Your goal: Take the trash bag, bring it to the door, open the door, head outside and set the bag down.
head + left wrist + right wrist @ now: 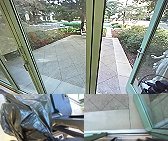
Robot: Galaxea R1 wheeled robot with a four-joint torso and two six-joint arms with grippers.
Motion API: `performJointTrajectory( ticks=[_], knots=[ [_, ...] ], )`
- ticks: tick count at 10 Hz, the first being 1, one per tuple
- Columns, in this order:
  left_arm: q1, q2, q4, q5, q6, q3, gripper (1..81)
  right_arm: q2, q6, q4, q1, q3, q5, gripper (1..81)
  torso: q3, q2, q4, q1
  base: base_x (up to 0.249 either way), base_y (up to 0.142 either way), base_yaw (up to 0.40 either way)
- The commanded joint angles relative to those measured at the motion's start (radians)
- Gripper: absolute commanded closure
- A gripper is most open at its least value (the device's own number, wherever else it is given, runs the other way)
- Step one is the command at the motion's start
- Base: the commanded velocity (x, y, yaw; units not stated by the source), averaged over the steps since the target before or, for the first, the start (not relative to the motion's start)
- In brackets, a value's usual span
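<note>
The black trash bag (28,119) looms large and crumpled in the left wrist view, drawn together where my left gripper (51,139) is shut on it. In the head view, the door (135,69) with its green frame stands swung outward on the right, its handle (140,52) partway up. Below the right wrist camera, my right gripper (131,139) has its dark fingertips wide apart over the threshold, with nothing between them; the open door leaf (142,116) stands beyond it.
A thick green post (94,45) divides the doorway from a glazed panel on the left. Past the metal sill (121,131) lie pale slabs (121,62) and paving (62,55), edged by bushes (133,37). Pale and dark shapes show at the door's glass.
</note>
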Motion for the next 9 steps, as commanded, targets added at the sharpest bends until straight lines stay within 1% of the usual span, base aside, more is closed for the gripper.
performJointTrajectory(
  ticks=[1,3,5,7,8,9],
  knots=[
    [-0.033,0.004,0.001,0.061,0.002,0.004,81.1,-0.001,-0.093,0.078,-0.081,0.102,0.007,1.0,0.0,0.0,0.0,0.0,0.0,0.0,0.0],
    [-0.033,0.004,0.002,0.061,0.002,0.004,81.1,0.033,-0.108,0.078,-0.19,0.131,0.064,1.0,0.0,0.0,0.0,0.0,0.0,0.0,0.0],
    [-0.034,0.004,0.002,0.061,0.002,0.004,81.1,0.079,-0.188,0.082,-0.266,0.111,0.098,1.0,0.0,0.0,0.0,0.0,0.0,0.0,0.0],
    [-0.036,0.004,0.002,0.061,0.002,0.004,81.1,0.123,-0.198,0.076,-0.342,0.093,0.127,1.0,0.0,0.0,0.0,0.0,0.0,0.0,0.0],
    [-0.036,0.003,0.002,0.061,0.002,0.004,81.1,0.139,-0.202,0.069,-0.382,0.096,0.169,1.0,0.001,0.0,0.0,0.0,0.0,0.0,0.0],
    [-0.037,0.001,0.002,0.061,0.002,0.004,81.1,0.159,-0.219,0.063,-0.428,0.101,0.182,1.0,0.001,0.0,0.0,0.0,0.0,0.0,0.0]
  ],
)
